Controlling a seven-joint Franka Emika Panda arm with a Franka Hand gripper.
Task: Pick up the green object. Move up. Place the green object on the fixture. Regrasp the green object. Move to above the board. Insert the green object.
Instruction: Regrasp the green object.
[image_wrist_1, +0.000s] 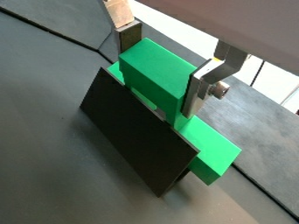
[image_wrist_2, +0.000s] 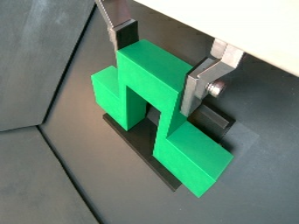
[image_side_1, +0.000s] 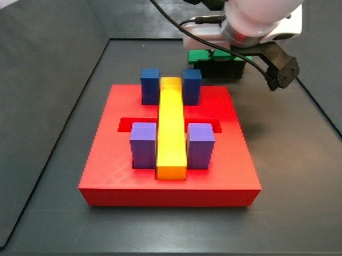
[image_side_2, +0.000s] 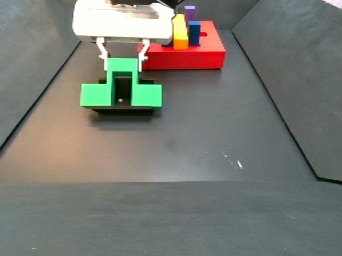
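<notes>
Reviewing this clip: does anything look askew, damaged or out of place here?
Nothing stands out. The green object sits squarely on the fixture, with the gripper straddling its central block. On the board, the yellow bar and blocks look seated.

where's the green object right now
The green object sits on the fixture beside the board, its central block between the fingers of the gripper.

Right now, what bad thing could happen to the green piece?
The gripper has its fingers around the green object's central block on the fixture. If the grip sits off-centre, the piece might tilt when lifted. It could then miss the slot on the board.
</notes>
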